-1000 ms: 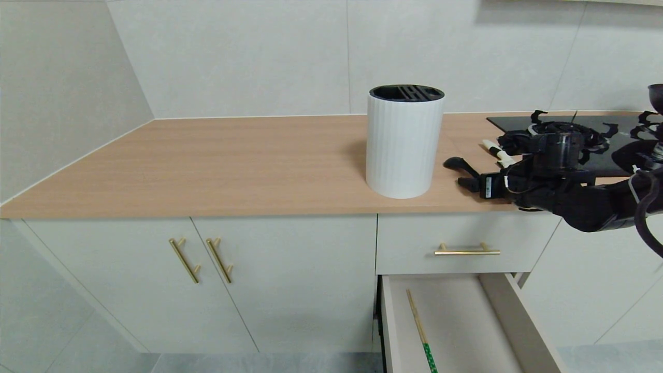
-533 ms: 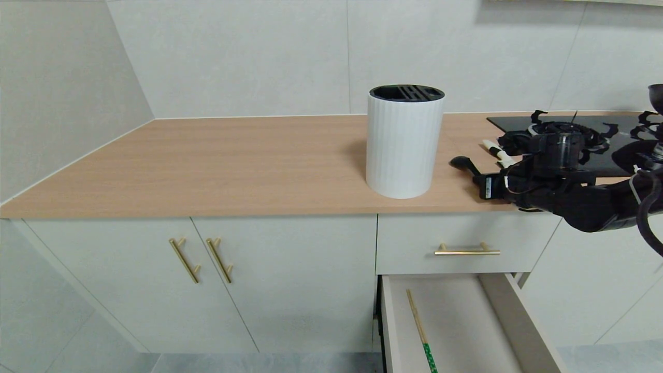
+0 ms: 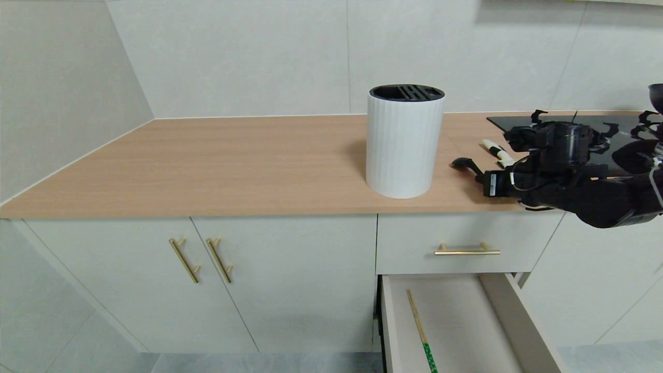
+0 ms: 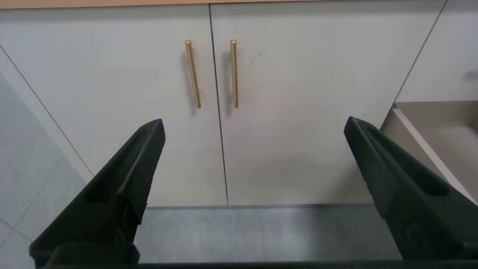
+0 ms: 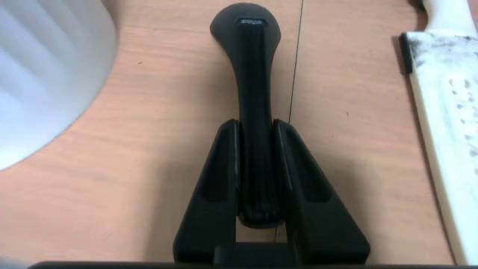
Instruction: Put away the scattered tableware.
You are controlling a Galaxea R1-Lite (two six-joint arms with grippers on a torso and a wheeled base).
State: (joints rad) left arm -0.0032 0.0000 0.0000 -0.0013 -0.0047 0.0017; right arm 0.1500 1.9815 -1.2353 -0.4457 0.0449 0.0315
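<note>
Jaws of my right gripper (image 5: 258,134) clamp a black handle (image 5: 249,45) near the front edge of the desk (image 3: 233,166); my left gripper (image 4: 252,131) gapes empty.

We get bright, soft light from above. The holder (image 3: 405,142) throws a faint shadow toward 9 o'clock on the counter (image 3: 233,166); a shade band crosses the wall (image 3: 518,52) at 1 o'clock. The cabinet (image 3: 207,290) lines lean at the head view's corners. Close up, we find the handle (image 5: 252,112) sharp and the holder blurred.
</note>
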